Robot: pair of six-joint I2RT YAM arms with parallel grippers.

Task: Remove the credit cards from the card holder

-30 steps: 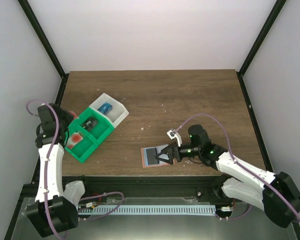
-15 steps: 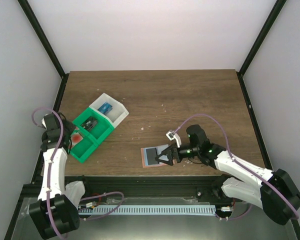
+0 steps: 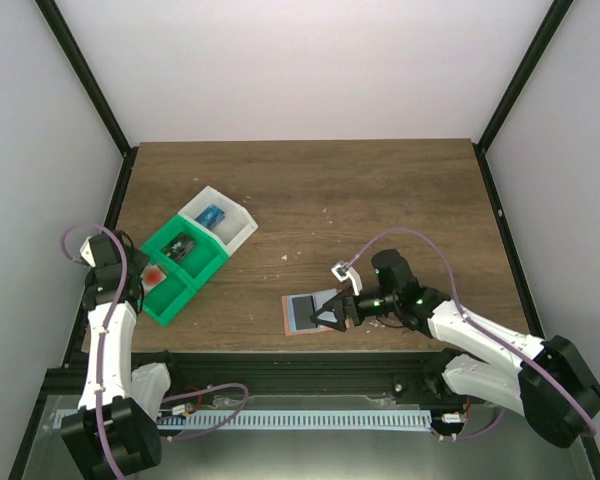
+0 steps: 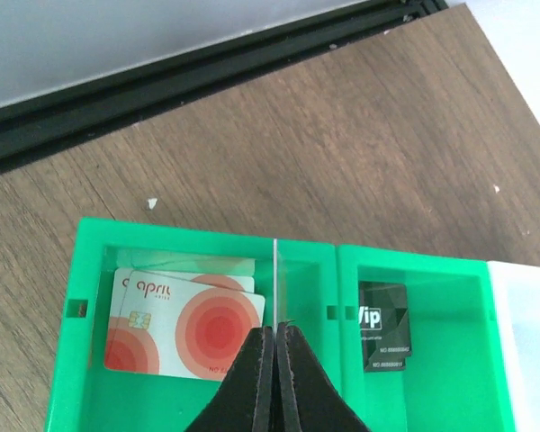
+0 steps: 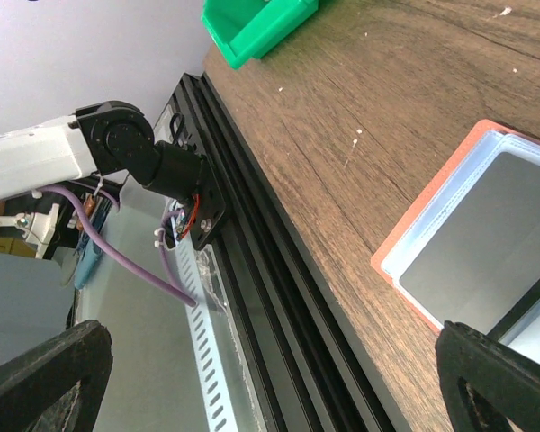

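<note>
Brown wooden worktop carries everything. My left gripper hangs pinched closed, holding a thin card edge-on, over the green tray's divider. The red and white card and the dark card lie sorted either side of it, and the blue card sits in the adjoining white tray. Well right of the green tray, my right gripper hovers above the card holder wide open. Its pocket looks emptied.

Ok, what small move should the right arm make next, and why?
Probably lift the open right gripper away from the card holder: the red-white card and dark card lie in the green tray, the blue card in the white tray.
</note>
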